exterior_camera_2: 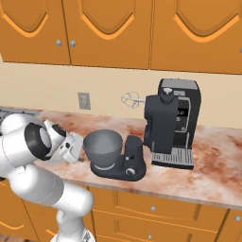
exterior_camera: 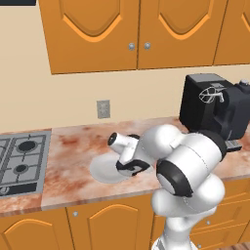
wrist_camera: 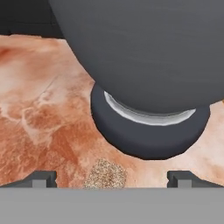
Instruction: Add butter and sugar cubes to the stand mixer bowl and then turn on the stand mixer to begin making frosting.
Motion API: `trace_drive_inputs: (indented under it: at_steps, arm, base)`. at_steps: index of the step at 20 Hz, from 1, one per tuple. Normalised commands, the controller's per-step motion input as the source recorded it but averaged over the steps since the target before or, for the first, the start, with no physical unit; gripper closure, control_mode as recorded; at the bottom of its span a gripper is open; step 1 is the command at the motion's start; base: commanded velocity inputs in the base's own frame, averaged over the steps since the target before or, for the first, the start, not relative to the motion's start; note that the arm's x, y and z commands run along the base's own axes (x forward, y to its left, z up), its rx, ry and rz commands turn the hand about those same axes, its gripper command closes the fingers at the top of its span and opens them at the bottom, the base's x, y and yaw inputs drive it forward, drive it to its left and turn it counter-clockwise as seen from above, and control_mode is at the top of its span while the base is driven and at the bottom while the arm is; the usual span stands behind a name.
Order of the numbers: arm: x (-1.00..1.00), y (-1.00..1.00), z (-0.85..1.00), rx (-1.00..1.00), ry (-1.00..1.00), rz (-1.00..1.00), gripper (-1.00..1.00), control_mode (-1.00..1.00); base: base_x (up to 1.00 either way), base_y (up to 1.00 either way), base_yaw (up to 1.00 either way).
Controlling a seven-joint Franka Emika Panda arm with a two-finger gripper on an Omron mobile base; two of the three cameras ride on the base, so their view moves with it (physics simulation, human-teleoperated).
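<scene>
Gripper (wrist_camera: 111,177) low over the counter (wrist_camera: 39,113), jaws spread wide, nothing between them. One sugar cube (wrist_camera: 105,174) just ahead of the fingertips (wrist_camera: 43,178), on the bare stone, closer to the left tip than the right. Straight beyond it, the stand mixer's round foot (wrist_camera: 148,138) and the grey bowl (wrist_camera: 144,52) bulging overhead, very near. Second cube and butter not made out from these angles; cannot say where they lie.

Likely step: closing on the cube, then lifting it up over the bowl rim.

Risks from here:
- Off-centre cube: one finger likely to meet it first and push it sideways rather than pinch it.
- Tiny, hard piece: easily squirted out of a closing grip, possibly rolling under the bowl's overhang against the foot.
- Little room ahead: any forward drift likely to knock the hand against the bowl wall or the foot.
- Straight lift blocked by the bowl's bulge; a pull back before rising seems needed to reach the rim.

Around: white plate (exterior_camera: 100,171) behind the hand, away from the mixer. Mixer head (exterior_camera_2: 158,120) tilted up, whisk (exterior_camera_2: 131,99) raised clear of the bowl. Black coffee machine (exterior_camera_2: 182,125) past the mixer, out of the path. Hob (exterior_camera: 22,158) well off on the plate's far side.
</scene>
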Motion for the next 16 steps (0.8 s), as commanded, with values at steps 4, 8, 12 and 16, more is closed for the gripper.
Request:
trace_drive_inputs:
  at_steps: [4, 8, 12, 16]
  arm:
    - [0.0, -0.04, -0.12, 0.0, 0.0, 0.0, -1.0, -1.0]
    - [0.0, 0.0, -0.14, 0.0, 0.0, 0.0, -1.0, -1.0]
    - [0.07, 0.0, -0.11, 0.0, 0.0, 0.0, -1.0, -1.0]
    - [0.09, 0.0, -0.16, 0.0, 0.0, 0.0, -1.0, -1.0]
  base:
    - [0.0, 0.0, 0.0]
    - [0.0, 0.0, 0.0]
    - [0.0, 0.0, 0.0]
    - [0.0, 0.0, 0.0]
